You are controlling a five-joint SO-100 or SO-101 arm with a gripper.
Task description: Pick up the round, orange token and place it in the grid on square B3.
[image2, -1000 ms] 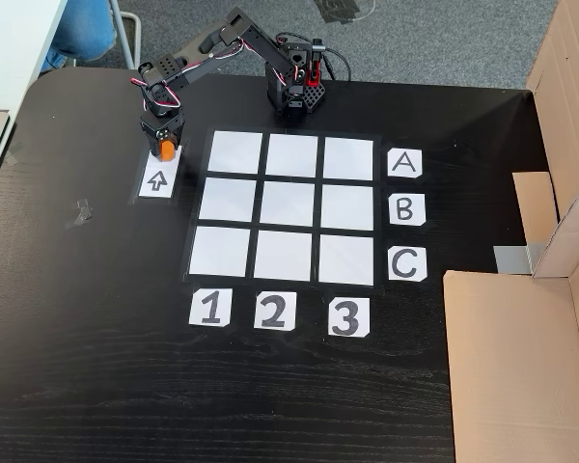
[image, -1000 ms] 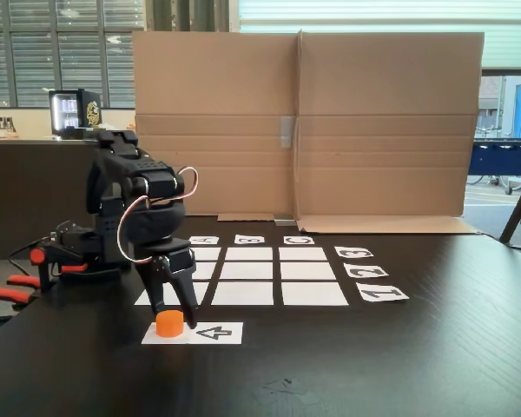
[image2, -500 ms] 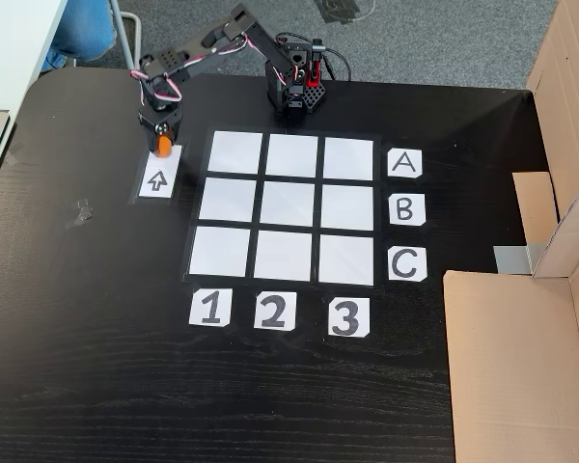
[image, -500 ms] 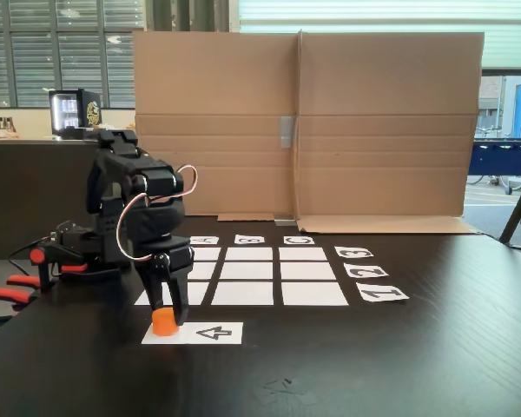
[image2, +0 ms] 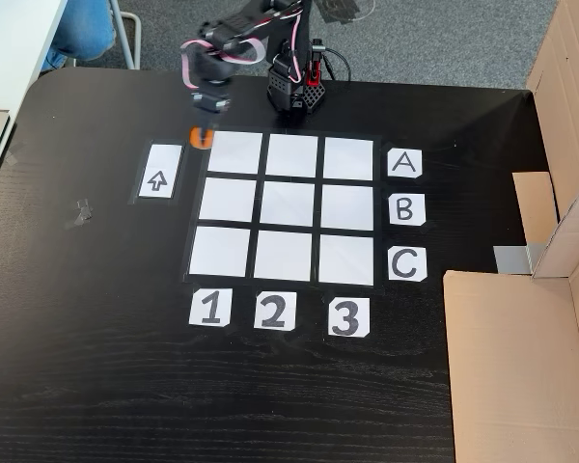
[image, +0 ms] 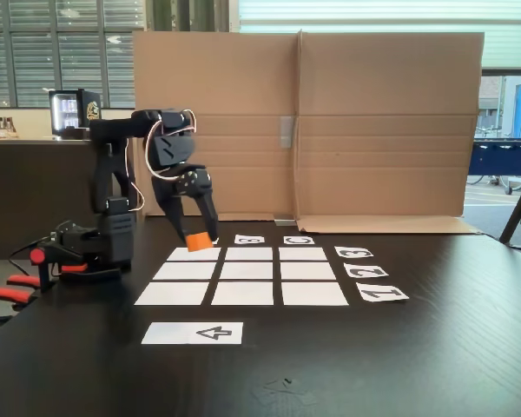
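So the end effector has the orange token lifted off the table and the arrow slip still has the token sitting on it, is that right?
Not quite. The arrow slip is bare. The end effector does hold the orange token lifted off the table, near the grid's corner by the arm. The low fixed view shows the lift, and the high fixed view shows the slip with nothing on it.

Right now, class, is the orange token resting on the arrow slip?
No, the gripper holds the orange token in the air, away from the arrow slip.
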